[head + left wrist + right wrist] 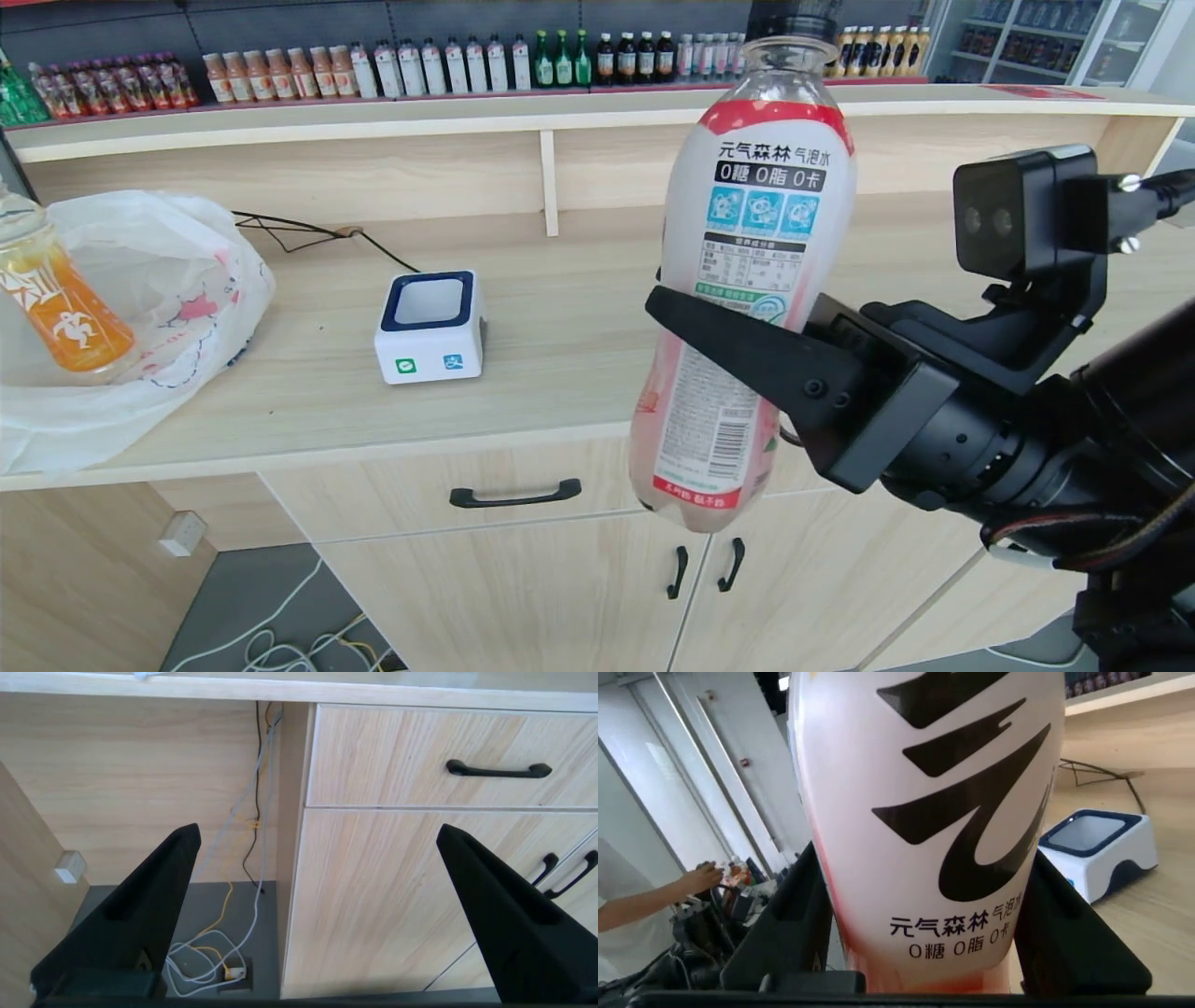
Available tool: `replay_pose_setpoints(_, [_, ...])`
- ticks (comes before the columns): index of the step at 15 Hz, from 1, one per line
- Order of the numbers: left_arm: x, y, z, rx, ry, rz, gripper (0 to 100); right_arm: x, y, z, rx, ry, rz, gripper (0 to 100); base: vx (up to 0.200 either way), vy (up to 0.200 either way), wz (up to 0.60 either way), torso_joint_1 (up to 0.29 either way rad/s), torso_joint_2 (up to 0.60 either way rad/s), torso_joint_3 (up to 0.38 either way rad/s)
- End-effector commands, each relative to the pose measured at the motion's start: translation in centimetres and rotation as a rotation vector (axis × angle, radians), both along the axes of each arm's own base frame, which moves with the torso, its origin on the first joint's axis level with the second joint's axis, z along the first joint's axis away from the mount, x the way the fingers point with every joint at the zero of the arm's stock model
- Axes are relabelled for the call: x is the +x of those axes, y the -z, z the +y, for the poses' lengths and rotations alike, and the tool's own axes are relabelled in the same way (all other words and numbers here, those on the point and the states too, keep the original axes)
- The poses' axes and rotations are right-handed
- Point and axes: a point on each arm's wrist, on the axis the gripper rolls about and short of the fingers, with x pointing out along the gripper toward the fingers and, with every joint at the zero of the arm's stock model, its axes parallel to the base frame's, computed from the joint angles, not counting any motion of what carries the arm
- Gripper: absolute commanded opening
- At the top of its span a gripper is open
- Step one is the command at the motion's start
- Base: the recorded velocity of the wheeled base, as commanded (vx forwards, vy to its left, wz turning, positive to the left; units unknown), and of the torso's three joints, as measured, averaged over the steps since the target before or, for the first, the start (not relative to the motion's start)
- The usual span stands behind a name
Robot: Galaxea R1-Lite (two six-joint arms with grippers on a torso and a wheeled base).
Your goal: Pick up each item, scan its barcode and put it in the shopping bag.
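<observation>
— What's closest?
— The pink-labelled bottle (747, 308), cap up, clamped at its middle by the right gripper (709, 322), in the air over the desk's (560, 373) near edge, right of the white scanner (430, 327).
— The left gripper (320, 835)?
— Jaws spread wide, holding nothing, held back in front of the desk, higher than its top.
— The shopping bag (140, 308)?
— At the desk's left end, with an orange drink bottle (56, 299) in it.

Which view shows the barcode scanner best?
The head view: the whole scanner sits unobstructed on the counter, top window up. The right wrist view catches it beyond the held bottle. The left wrist view faces cabinet fronts.
</observation>
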Motion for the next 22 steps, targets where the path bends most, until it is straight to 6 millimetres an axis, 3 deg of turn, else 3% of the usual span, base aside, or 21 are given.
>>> replay_pose_setpoints(1, [0.0, 0.0, 0.0, 0.000, 0.000, 0.000, 100, 0.1, 0.1, 0.0, -0.005, 0.045, -0.020, 0, 0.000, 0.000, 0.00, 0.000, 0.00, 0.000])
replay_pose_setpoints(8, [0.0, 0.0, 0.0, 0.000, 0.000, 0.000, 100, -0.2, 2.3, -0.8, -0.117, 0.323, -0.119, 0, 0.000, 0.000, 0.00, 0.000, 0.00, 0.000])
replay_pose_setpoints(14, [0.0, 0.0, 0.0, 0.000, 0.000, 0.000, 100, 0.1, 1.7, -1.9, -0.148, 0.726, -0.174, 0, 0.000, 0.000, 0.00, 0.000, 0.00, 0.000])
replay_pose_setpoints(18, [0.0, 0.0, 0.0, 0.000, 0.000, 0.000, 100, 0.1, 1.2, -2.2, -0.159, 0.820, -0.208, 0, 0.000, 0.000, 0.00, 0.000, 0.00, 0.000])
replay_pose_setpoints(22, [0.0, 0.0, 0.0, 0.000, 0.000, 0.000, 100, 2.7, 0.8, -5.2, -0.169, 0.977, -0.212, 0, 0.000, 0.000, 0.00, 0.000, 0.00, 0.000])
